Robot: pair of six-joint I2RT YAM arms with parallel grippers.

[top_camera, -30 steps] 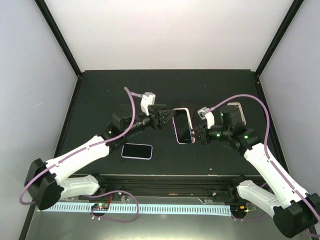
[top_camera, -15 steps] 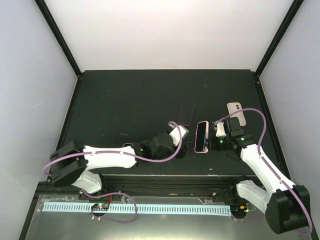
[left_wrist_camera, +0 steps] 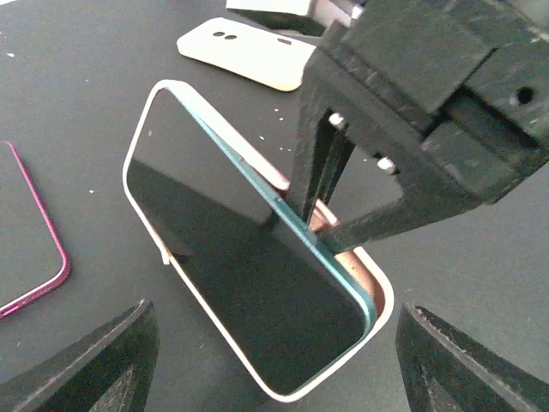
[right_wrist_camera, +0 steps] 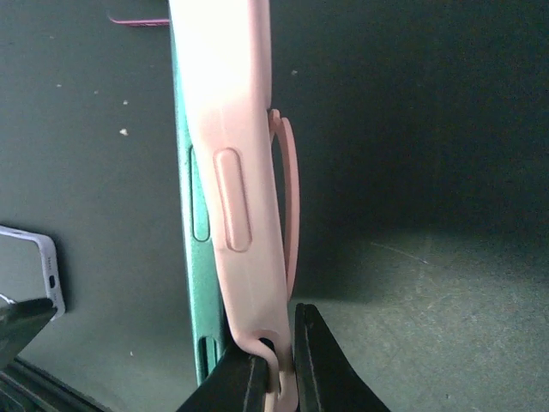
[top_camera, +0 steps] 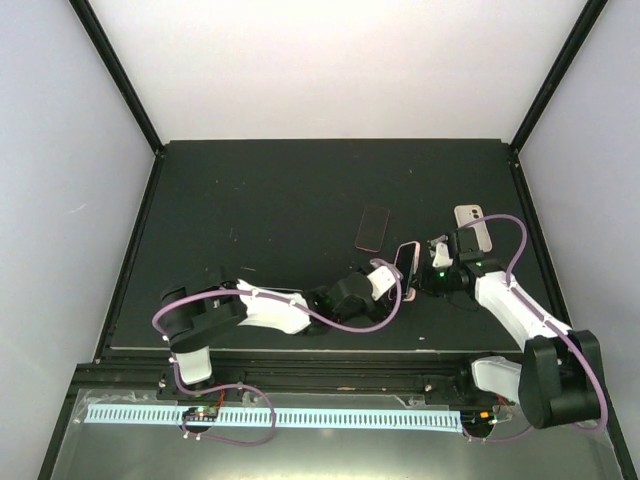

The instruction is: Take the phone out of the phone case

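**A:** Black table (top_camera: 250,200), pale walls, and both arms crowded over its right half. What lies about?

**B:** Two spares lie flat further back. One is a magenta-rimmed piece (top_camera: 372,227), phone or case I can't tell. The other is a cream case (left_wrist_camera: 249,53). Both are apart from the work.

**A:** And the phone?

**B:** The phone (left_wrist_camera: 249,275) is between the arms, up on one long edge and leaning, inside its pink case (right_wrist_camera: 232,129). I can't tell whether the lower edge touches the table. From above, its long axis runs roughly from the near side to the far side. The dark screen faces the left gripper (top_camera: 386,286), and the back of the case faces the right arm (top_camera: 510,305).

**A:** The hands?

**B:** The right gripper (right_wrist_camera: 276,365) is pinched on a thin lip of the case along the raised edge, and seemingly not on the phone's green side. The left fingers (left_wrist_camera: 111,360) are spread wide and touch nothing.

**A:** So how should it be done well?

**B:** I judge this to be the peeling step. The green side shows beside the pink lip, so that edge seems to be parting.
- **Right gripper:** grip the lip only.
- **Left gripper:** close on the phone's bare edges, never on the rim, and draw the phone screen-first toward itself while the right pulls the opposite way.
- **Pace:** go slowly, because the lower edge looks seated and corners tend to cling.
- **Risk:** the thin lip may slip from the pinch.
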